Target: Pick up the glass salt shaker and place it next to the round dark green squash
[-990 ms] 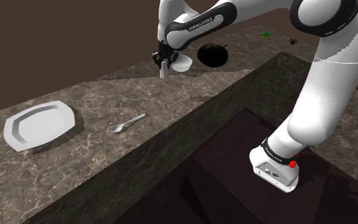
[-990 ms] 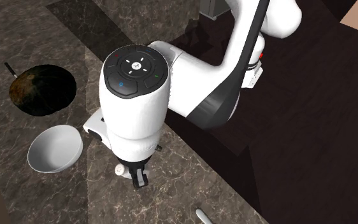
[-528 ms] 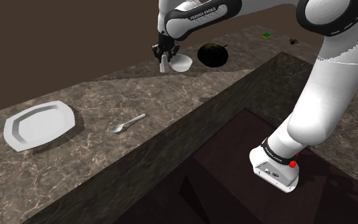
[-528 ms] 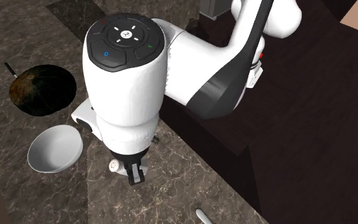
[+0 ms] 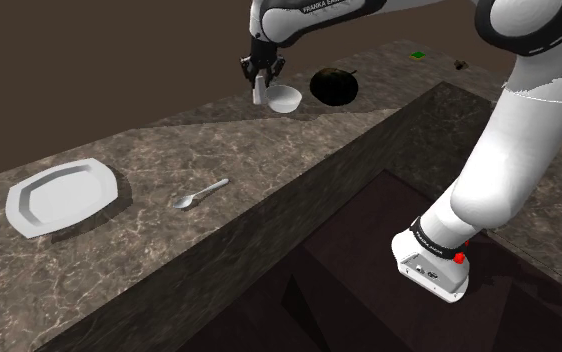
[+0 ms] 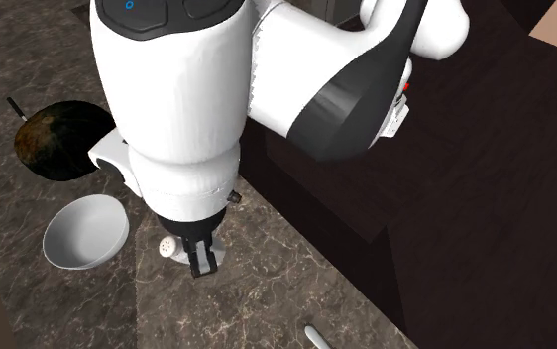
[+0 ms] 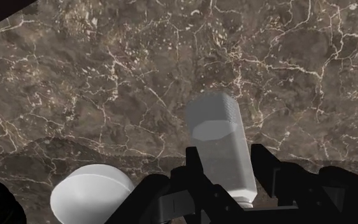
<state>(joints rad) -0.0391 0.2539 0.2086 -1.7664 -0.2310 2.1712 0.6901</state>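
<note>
My gripper (image 5: 260, 84) is shut on the pale translucent salt shaker (image 5: 259, 96) and holds it in the air above the marble counter (image 5: 169, 150), just at the shoulder view's left of a white bowl (image 5: 286, 99). The round dark squash (image 5: 334, 86) lies beyond the bowl. In the second exterior view the shaker's holed cap (image 6: 169, 245) sticks out beside the gripper (image 6: 197, 258), under the white arm, with the bowl (image 6: 85, 231) and squash (image 6: 65, 139) nearby. In the wrist view both fingers (image 7: 197, 168) clasp the shaker (image 7: 221, 143), with the bowl (image 7: 93, 194) beside them.
A white plate (image 5: 61, 195) and a spoon (image 5: 201, 192) lie on the counter at the shoulder view's left. A small green item (image 5: 419, 54) sits far back. The counter's front edge drops to a dark lower floor where the stand (image 5: 431, 265) rests.
The gripper has risen with the shaker in it, lifting it higher off the counter and shifting slightly away from the spoon and plate. The bowl, squash, plate and spoon stayed put.
</note>
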